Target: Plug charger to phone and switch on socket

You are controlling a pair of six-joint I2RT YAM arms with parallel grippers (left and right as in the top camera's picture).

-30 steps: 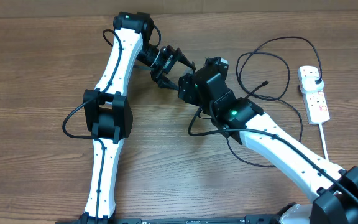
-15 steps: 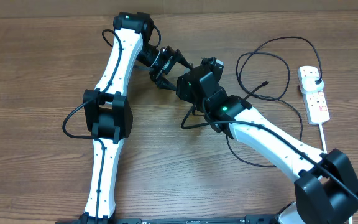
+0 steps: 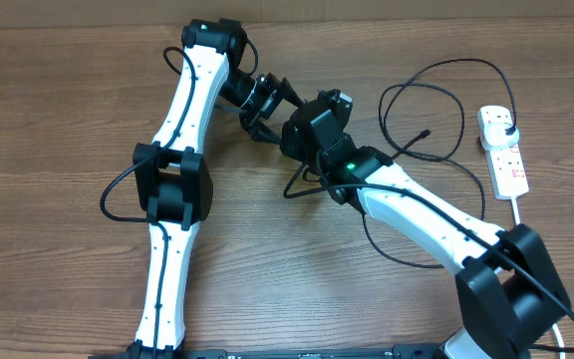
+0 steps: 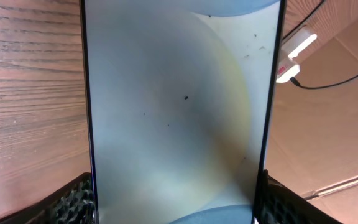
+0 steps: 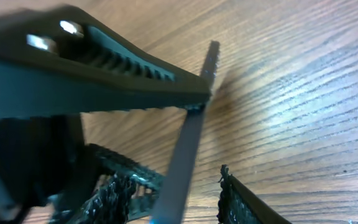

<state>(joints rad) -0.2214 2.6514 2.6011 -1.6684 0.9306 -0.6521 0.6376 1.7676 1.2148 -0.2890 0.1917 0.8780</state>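
My left gripper [image 3: 267, 100] is shut on the phone [image 4: 173, 106], whose pale screen fills the left wrist view between both fingers. In the right wrist view the phone [image 5: 191, 130] shows edge-on, standing between the open fingers of my right gripper [image 5: 179, 199], with a gap on its right side. A left gripper finger [image 5: 104, 68] lies across the top of that view. In the overhead view my right gripper [image 3: 302, 130] sits against the left one and hides the phone. The charger's plug tip [image 3: 425, 133] lies loose on the table. Its adapter [image 3: 503, 122] sits in the socket [image 3: 508, 165].
The black cable loops over the table between my right arm and the socket, which lies at the far right with its white cord running toward the front edge. The socket [image 4: 296, 46] also shows in the left wrist view. The table is wooden.
My right arm has swung left toward the left gripper, bringing its open fingers around the phone's edge. The left arm has held still with the phone.
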